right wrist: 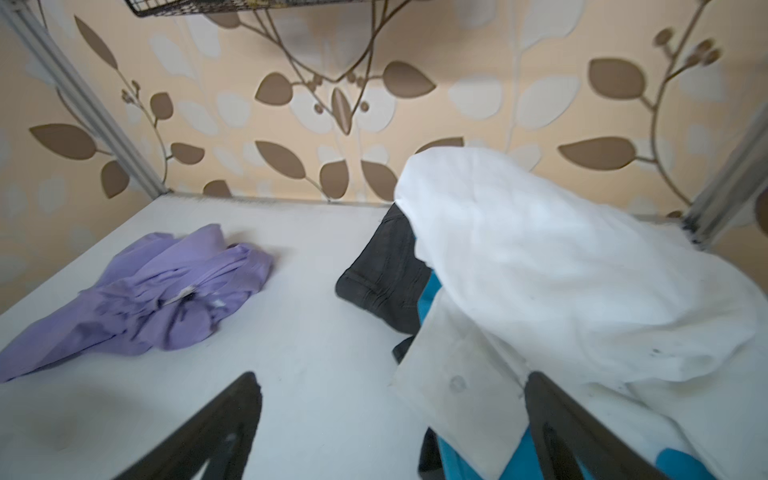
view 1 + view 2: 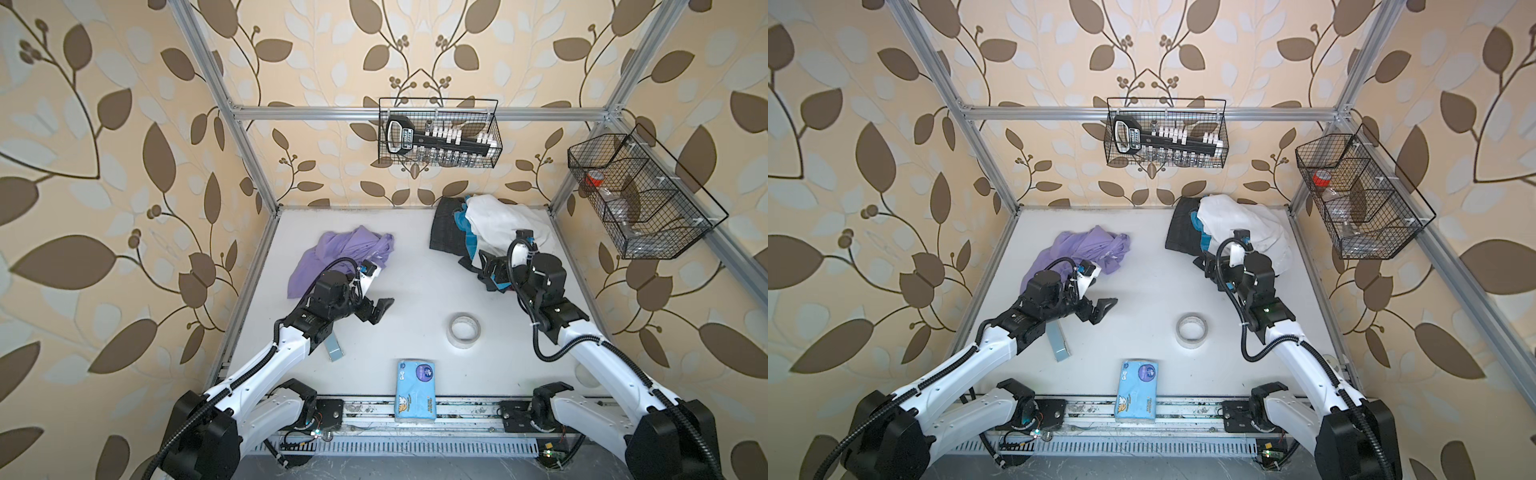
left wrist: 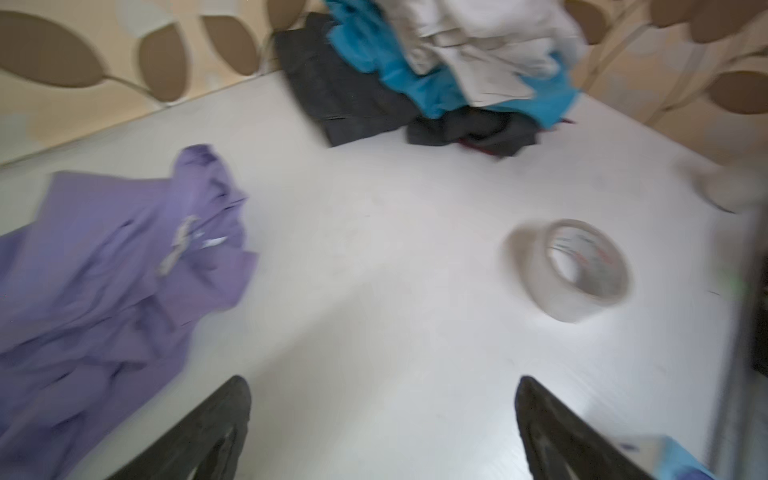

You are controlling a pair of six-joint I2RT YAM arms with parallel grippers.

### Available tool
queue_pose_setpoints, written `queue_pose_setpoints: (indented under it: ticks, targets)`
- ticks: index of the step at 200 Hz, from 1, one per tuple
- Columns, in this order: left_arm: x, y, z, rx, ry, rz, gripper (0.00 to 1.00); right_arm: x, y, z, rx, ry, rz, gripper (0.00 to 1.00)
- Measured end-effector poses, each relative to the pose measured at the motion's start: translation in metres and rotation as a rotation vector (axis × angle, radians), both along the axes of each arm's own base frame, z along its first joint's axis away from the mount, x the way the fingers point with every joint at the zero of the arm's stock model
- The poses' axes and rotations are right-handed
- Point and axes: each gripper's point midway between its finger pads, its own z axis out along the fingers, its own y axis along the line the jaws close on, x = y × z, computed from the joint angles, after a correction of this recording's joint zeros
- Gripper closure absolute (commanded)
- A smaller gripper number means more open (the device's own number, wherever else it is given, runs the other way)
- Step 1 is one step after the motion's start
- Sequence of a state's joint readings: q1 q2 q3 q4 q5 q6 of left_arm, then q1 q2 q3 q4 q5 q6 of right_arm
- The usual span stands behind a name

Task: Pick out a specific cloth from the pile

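The soft, crumpled lilac cloth (image 2: 345,255) lies alone on the smooth white table (image 2: 415,266), far-left of the hollow tape roll (image 2: 465,328), with bare tabletop separating it from the heaped pile (image 2: 494,226) beyond the roll, while the left gripper (image 2: 381,311) and right gripper (image 2: 485,269) both gape empty.

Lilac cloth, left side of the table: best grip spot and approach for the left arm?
Likely best: pinch the bunched ridge of the cloth at its end nearest the middle of the table. Folds stand up there, while the rest lies flat, partly under the left arm. Come down from that bare side, where the open left gripper hovers.
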State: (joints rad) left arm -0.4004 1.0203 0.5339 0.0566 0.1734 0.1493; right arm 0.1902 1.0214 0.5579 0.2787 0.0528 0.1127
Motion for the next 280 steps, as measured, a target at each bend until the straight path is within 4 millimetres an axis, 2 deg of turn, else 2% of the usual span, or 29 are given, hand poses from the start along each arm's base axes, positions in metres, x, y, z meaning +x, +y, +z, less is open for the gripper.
queue_pose_setpoints:
  ticks: [24, 43, 74, 102, 131, 172, 208, 280]
  targets:
    - [0.029, 0.054, -0.025, 0.148, -0.054, 0.314, 0.01, -0.001, -0.035, -0.042, -0.03, 0.034, -0.129, 0.0]
    - [0.044, 0.083, -0.037, 0.196, -0.071, 0.456, 0.01, 0.003, -0.056, -0.068, -0.046, 0.068, -0.207, 0.0]
    - [0.06, 0.13, -0.065, 0.211, -0.064, 0.644, 0.01, 0.0, -0.067, -0.102, -0.068, 0.095, -0.261, 0.01]
    - [0.058, 0.162, -0.089, 0.198, -0.05, 0.754, 0.01, 0.003, -0.075, -0.11, -0.092, 0.073, -0.302, 0.01]
    - [0.06, 0.172, -0.086, 0.128, -0.083, 0.786, 0.01, 0.003, -0.082, -0.11, -0.095, 0.006, -0.329, 0.01]
    - [0.064, 0.173, -0.094, 0.088, -0.062, 0.781, 0.01, -0.01, -0.103, -0.127, -0.078, 0.001, -0.39, 0.01]
    - [0.071, 0.181, -0.088, 0.049, -0.066, 0.821, 0.01, -0.004, -0.104, -0.116, -0.061, -0.038, -0.393, 0.0]
    - [0.071, 0.181, -0.089, 0.041, -0.062, 0.826, 0.01, -0.004, -0.104, -0.116, -0.057, -0.04, -0.394, 0.0]
